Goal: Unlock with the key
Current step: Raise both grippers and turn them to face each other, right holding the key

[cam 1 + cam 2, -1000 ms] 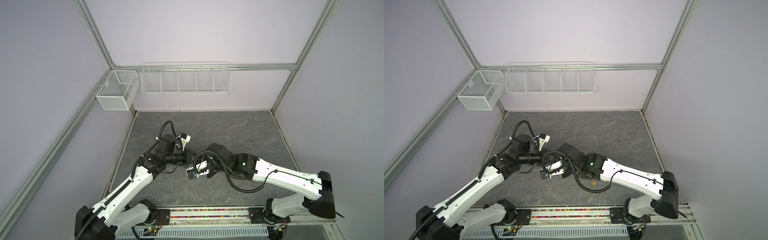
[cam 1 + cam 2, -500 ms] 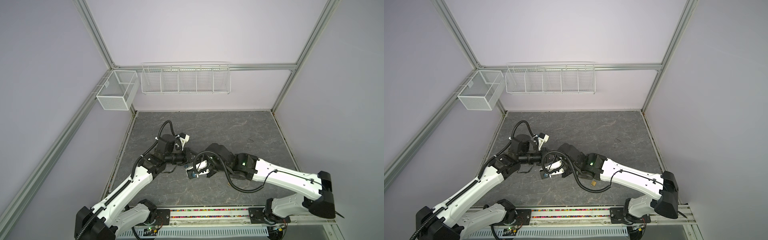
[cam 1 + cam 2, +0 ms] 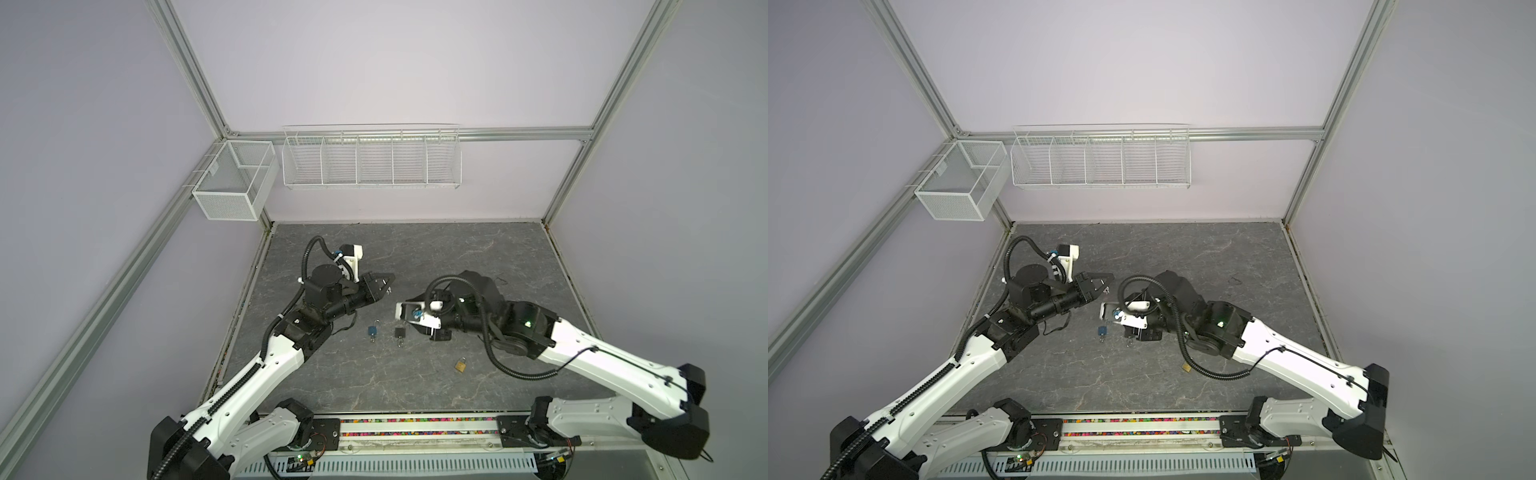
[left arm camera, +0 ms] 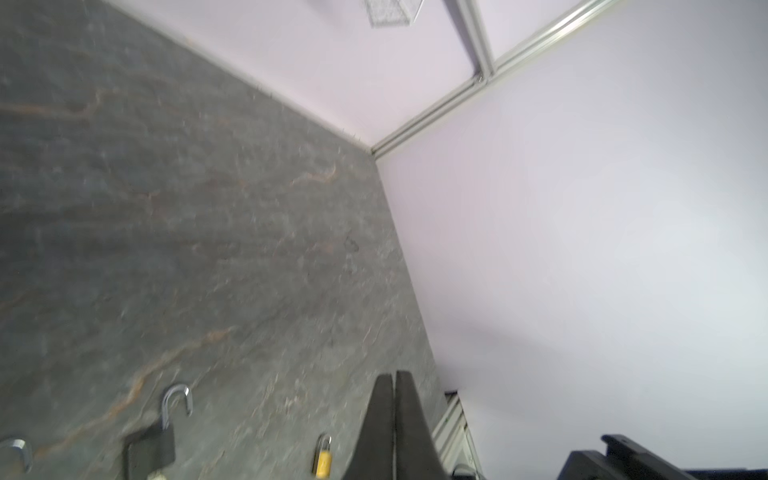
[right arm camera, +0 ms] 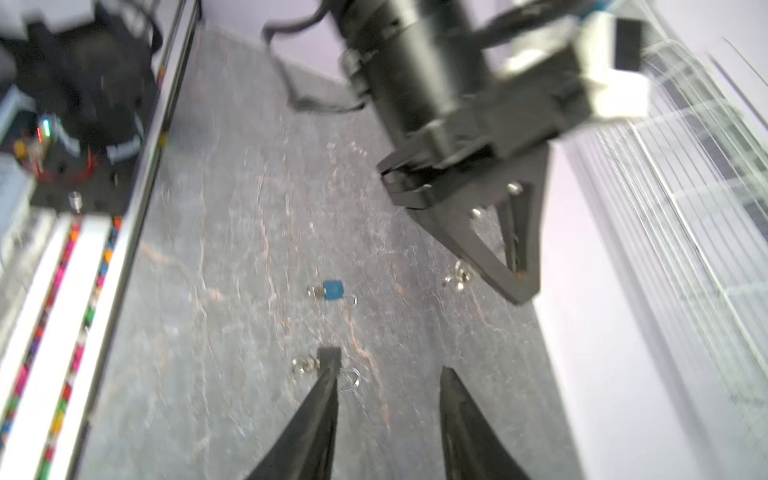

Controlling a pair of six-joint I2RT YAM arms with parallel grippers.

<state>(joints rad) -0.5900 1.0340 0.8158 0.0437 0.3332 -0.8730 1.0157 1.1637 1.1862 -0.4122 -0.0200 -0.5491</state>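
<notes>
The right gripper (image 5: 388, 365) hung released and empty over the dark grey stone-patterned tabletop (image 3: 415, 257). It was high above the small black padlock (image 3: 400, 332), which lay open-shackled next to the small blue padlock (image 3: 372, 331), also open. The left gripper (image 4: 394, 374) was clenched; whether it held a key could not be told. The small brass padlock (image 3: 460, 365), apparently the one left to unlock, lay nearer the front edge, shackle toward the back, closer to the right arm.
</notes>
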